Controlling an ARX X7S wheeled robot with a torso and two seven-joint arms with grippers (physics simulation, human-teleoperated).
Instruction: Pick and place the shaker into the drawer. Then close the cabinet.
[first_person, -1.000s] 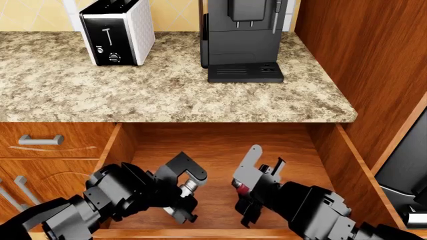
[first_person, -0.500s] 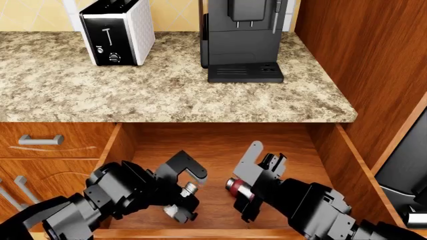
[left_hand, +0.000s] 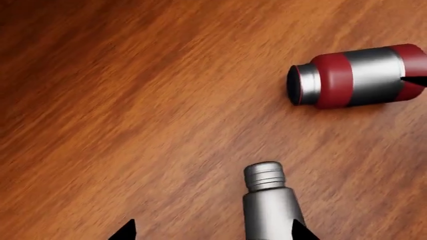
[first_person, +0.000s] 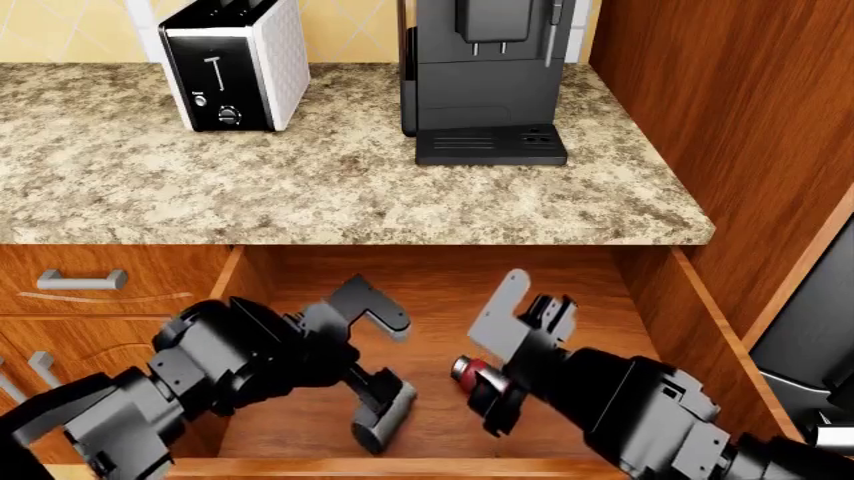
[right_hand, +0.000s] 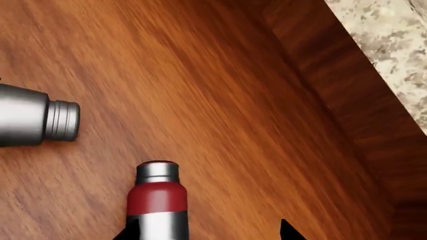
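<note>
Shakers, two of them, are lying on their sides on the floor of the open drawer (first_person: 441, 285); the plain silver shaker (first_person: 384, 413) is resting toward the drawer's front edge, and the red-banded shaker (first_person: 470, 372) is lying just beside it, apart, not touching; both seem to have been laid down flat so they cannot topple when the drawer slides.

The left gripper (first_person: 371, 350) is hovering over the silver shaker with its jaws spread apart; in the left wrist view the dark tips are standing wide to either side of the silver body (left_hand: 270, 205), gripping nothing I can see. The right gripper (first_person: 514, 345) is hanging over the red-banded one; the right wrist view is showing its jaws likewise open, the shaker (right_hand: 157, 200) lying between them but unclamped.

Behind the drawer, the granite counter (first_person: 334, 190) of the cabinet (first_person: 120, 300) is carrying a toaster (first_person: 234, 62) and a black coffee machine (first_person: 487, 75), well clear of the work.

Placement looks finished to me; what is remaining, I judge, is lifting both arms out and pushing the drawer shut.
</note>
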